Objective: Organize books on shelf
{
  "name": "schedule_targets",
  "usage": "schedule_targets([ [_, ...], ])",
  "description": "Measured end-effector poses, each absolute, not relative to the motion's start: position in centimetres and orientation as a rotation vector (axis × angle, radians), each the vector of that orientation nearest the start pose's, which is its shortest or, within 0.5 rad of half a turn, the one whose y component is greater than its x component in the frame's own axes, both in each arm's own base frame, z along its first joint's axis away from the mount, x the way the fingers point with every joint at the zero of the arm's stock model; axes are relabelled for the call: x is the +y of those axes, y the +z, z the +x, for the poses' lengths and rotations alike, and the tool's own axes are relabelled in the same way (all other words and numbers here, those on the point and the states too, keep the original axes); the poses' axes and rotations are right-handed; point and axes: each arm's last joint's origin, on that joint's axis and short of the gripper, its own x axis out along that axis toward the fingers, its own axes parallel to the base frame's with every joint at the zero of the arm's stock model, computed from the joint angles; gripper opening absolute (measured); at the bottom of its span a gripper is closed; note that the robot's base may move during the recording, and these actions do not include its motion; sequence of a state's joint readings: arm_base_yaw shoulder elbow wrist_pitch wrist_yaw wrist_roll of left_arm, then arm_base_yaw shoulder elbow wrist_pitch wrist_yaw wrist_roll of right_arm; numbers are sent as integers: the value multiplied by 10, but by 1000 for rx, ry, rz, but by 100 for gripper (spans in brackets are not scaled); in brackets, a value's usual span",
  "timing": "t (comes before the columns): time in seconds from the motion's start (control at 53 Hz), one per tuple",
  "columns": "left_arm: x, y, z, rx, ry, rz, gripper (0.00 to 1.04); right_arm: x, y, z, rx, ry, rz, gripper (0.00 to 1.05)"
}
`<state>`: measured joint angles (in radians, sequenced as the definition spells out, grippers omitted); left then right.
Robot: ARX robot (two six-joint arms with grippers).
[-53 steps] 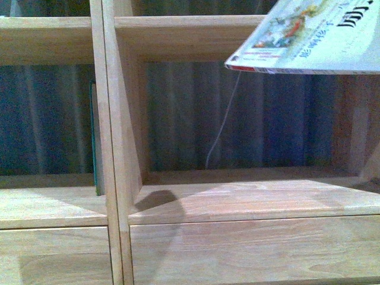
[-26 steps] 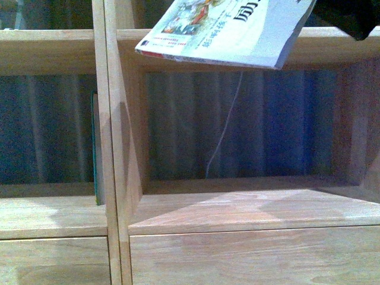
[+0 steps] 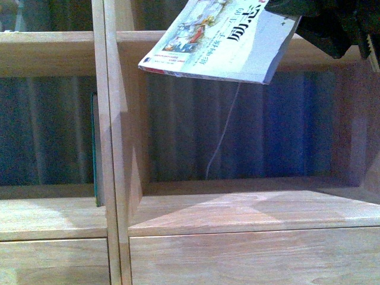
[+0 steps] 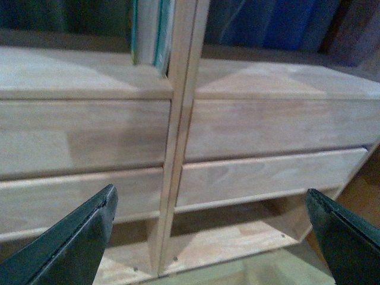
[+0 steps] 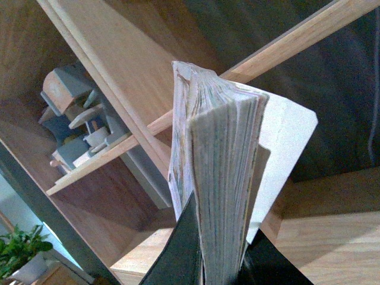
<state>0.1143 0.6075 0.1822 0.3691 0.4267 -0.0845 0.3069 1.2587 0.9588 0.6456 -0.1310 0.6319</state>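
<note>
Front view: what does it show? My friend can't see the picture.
The right gripper holds a white and blue cartoon paperback, tilted, high in front of a pale wooden shelf. A thin dark green book stands upright in the left-hand compartment, right beside the divider.

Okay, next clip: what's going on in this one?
The right hand has the paperback clamped by its page edge and holds it tilted in the air, cover up, in front of the shelf, near the top of the right compartment. The paperback is not yet on the shelf. A dark green book stands upright in the left compartment, against the divider. The left hand is open and empty, low in front of the drawer band.
</note>
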Motion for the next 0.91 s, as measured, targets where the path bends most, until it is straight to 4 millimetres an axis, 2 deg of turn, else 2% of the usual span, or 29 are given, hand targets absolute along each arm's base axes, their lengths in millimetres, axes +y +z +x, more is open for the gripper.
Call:
schedule_targets([
  [0.132, 12, 232, 190, 23, -317, -121, 97, 87, 372, 269, -200, 513, 646, 7],
  [0.321, 16, 257, 233, 57, -469, -260, 97, 87, 372, 272, -198, 504, 648, 7],
  [0.566, 6, 279, 258, 21, -713, -524, 97, 88, 383, 276, -227, 500, 660, 7],
  [0.906, -16, 300, 275, -101, -870, -868, 97, 97, 383, 278, -208, 509, 691, 7],
])
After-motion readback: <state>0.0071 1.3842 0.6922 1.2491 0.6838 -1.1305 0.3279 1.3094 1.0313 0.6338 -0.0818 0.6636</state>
